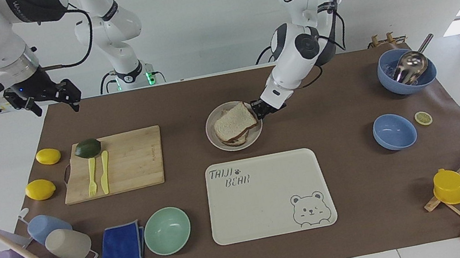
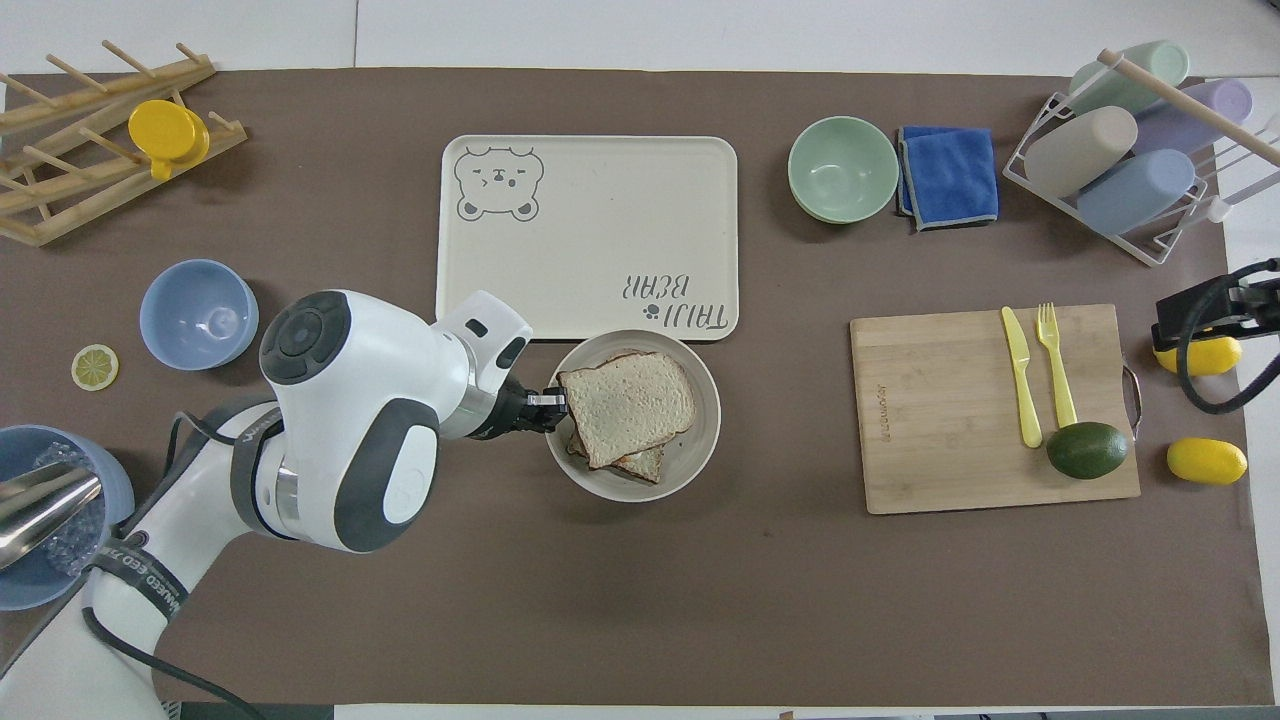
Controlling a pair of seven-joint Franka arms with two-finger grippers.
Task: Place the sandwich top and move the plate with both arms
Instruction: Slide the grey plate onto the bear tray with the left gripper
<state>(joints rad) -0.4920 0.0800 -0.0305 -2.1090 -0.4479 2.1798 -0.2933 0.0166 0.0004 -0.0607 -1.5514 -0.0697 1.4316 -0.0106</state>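
The sandwich top (image 1: 234,121) (image 2: 627,405) lies on another bread slice on the plate (image 1: 238,147) (image 2: 700,440). My left gripper (image 1: 258,110) (image 2: 553,402) is shut on the plate's rim, on the side toward the left arm's end of the table. The plate hangs slightly above the mat, just short of the bear tray's edge nearest the robots. My right gripper (image 1: 55,105) (image 2: 1195,318) waits open and holds nothing, raised over the mat toward the right arm's end.
The cream bear tray (image 1: 273,216) (image 2: 590,170) lies farther from the robots than the plate. A cutting board (image 1: 132,165) with avocado, knife and fork lies toward the right arm's end, beside two lemons. Blue bowls (image 1: 394,131), a mint bowl (image 1: 167,230), a cloth and racks ring the mat.
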